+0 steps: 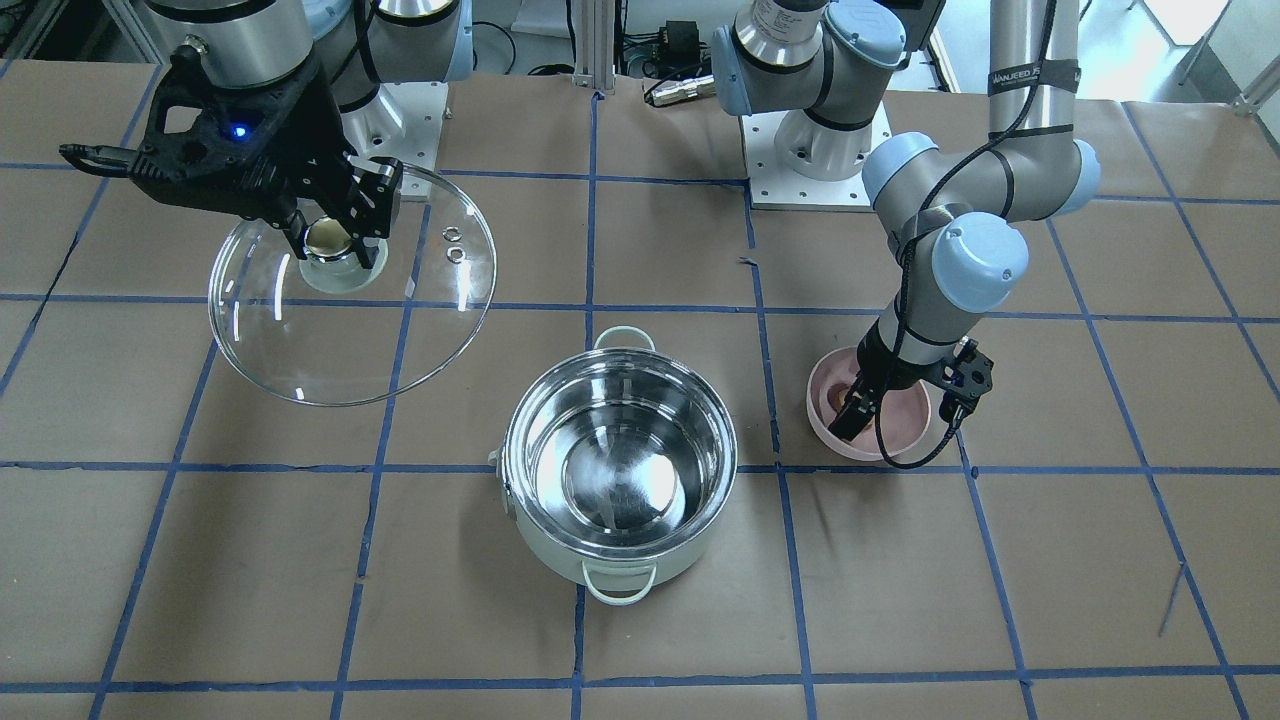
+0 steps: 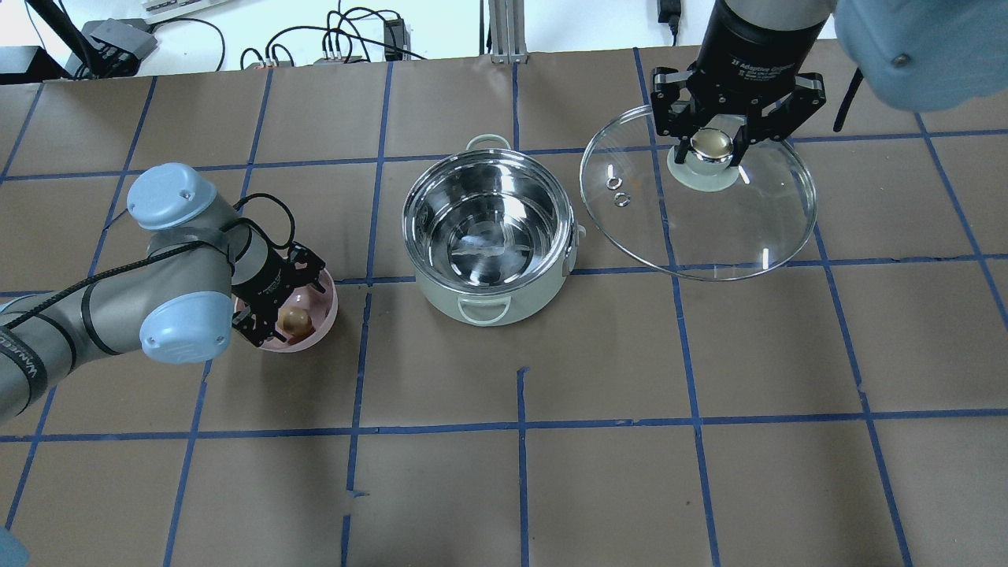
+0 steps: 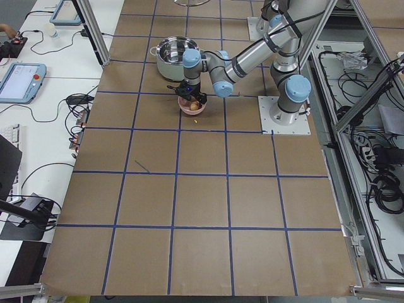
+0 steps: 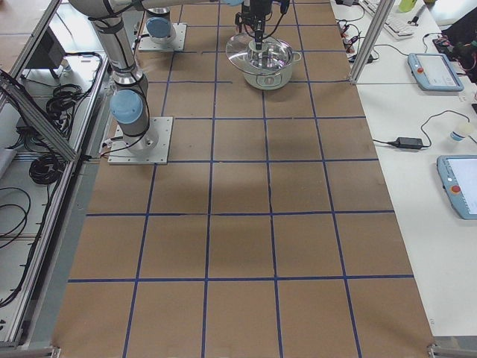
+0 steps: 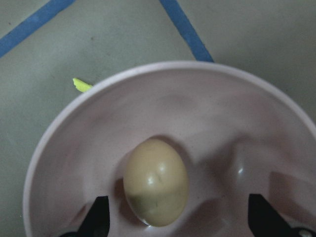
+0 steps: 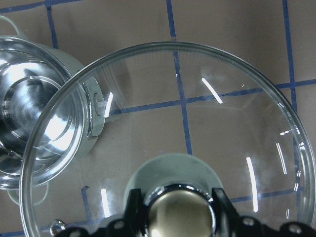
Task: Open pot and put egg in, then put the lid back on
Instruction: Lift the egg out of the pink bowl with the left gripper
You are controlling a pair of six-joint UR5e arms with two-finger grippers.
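Taking the pot (image 2: pixel 535 299) as our landmark, we see it open, its steel inside showing nothing in it, which we judge leaves it ready for the egg. The lid (image 2: pixel 709 228) hangs off to the robot's right of the pot, its edge near the pot's rim but not over the opening. The right gripper (image 2: pixel 713 150) has its jaws closed on the cream-gold knob, and we take it that the lid is parked there to keep the way clear until it is wanted back. On the pot's other side, apart from it, sits the pink bowl (image 2: pixel 329 311); the left gripper (image 5: pixel 178 218) reaches down into it with jaws wide, one fingertip on each side of the egg (image 5: pixel 155 182) and neither touching it. The egg lies on the bowl's floor, nearer one fingertip than the other, and we judge the grasp is about to be made. A tiny yellow fleck (image 5: pixel 81 85) lies just outside the bowl's rim.

The glass is clear and tilted, and the lid is held high off the table (image 2: pixel 709 472); the right wrist view cuts the knob and fingers at its lower edge. The left wrist view shows only the fingertips. From the front the left gripper covers most of the egg; in the side views both grippers are too small to read.
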